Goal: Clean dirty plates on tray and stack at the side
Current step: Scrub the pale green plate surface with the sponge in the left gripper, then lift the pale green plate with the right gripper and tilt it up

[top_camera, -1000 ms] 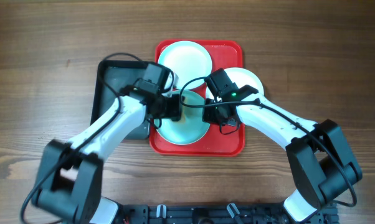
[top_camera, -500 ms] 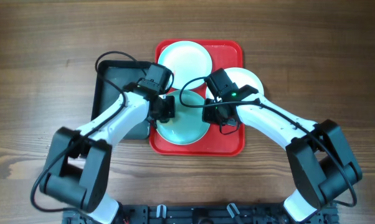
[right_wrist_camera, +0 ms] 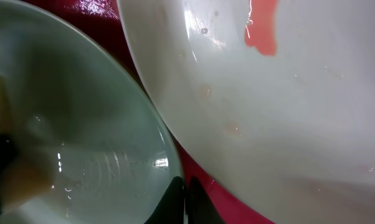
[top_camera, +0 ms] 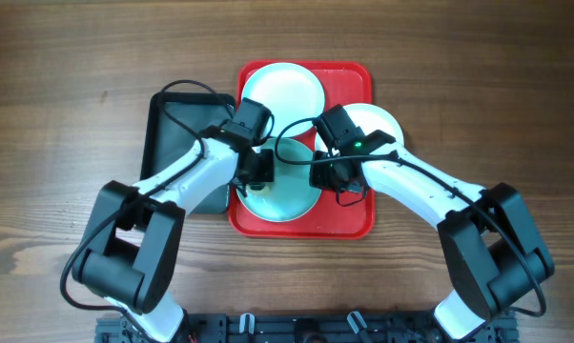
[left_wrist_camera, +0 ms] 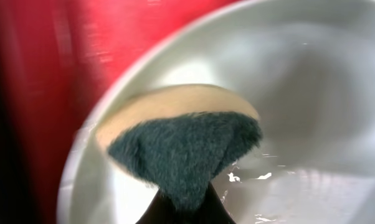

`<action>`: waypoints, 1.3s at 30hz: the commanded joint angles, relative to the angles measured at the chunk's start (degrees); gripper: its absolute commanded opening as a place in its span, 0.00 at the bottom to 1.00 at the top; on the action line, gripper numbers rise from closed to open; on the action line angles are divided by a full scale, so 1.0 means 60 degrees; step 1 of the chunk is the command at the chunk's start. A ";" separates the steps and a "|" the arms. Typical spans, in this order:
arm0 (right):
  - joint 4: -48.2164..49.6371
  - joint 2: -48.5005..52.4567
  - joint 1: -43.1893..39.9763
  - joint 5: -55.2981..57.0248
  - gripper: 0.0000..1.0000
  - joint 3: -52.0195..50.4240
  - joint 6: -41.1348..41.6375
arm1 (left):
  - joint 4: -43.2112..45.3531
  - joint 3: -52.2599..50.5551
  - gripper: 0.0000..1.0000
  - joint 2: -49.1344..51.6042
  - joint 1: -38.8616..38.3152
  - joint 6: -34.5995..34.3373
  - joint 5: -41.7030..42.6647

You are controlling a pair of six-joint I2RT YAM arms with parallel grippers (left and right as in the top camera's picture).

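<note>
Scrubbing underway: my left gripper [left_wrist_camera: 184, 208] grasps a sponge [left_wrist_camera: 184, 146] on the six-o'clock pale-blue plate [top_camera: 289, 198]; my right gripper [right_wrist_camera: 186, 202] is clenched at its rim. White plate [top_camera: 380, 121], three o'clock, shows an orange smear [right_wrist_camera: 262, 28]. Nothing has left the red tray [top_camera: 349, 225] yet.

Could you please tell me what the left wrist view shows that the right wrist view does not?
Only the left wrist: the dark green face of the sponge, resting on the pale-blue plate. Only the right wrist: the white plate with its orange-red smear, and the right gripper pinching the pale-blue plate's rim. Both: that wet plate and the red tray.
</note>
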 commanded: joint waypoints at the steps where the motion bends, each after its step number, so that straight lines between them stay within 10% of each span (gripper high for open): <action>1: 0.0066 -0.0186 -0.0004 -0.0393 0.05 -0.0138 0.0135 | 0.0095 -0.0200 0.05 0.0765 -0.0393 0.0117 0.1206; 23: 0.0095 -0.0186 -0.0004 -0.0423 0.06 -0.0138 0.0131 | -0.0117 0.0160 0.04 0.0280 -0.0306 0.0124 0.3333; 28: 0.0084 -0.0186 -0.0004 -0.0423 0.40 -0.0138 0.0131 | -0.0211 0.0616 0.04 -0.1147 0.0113 0.0124 0.3246; 39: -0.0098 -0.0186 -0.0004 -0.0423 0.33 -0.0142 0.0135 | -0.1679 0.0616 0.04 -0.3202 0.1373 0.0113 -0.1989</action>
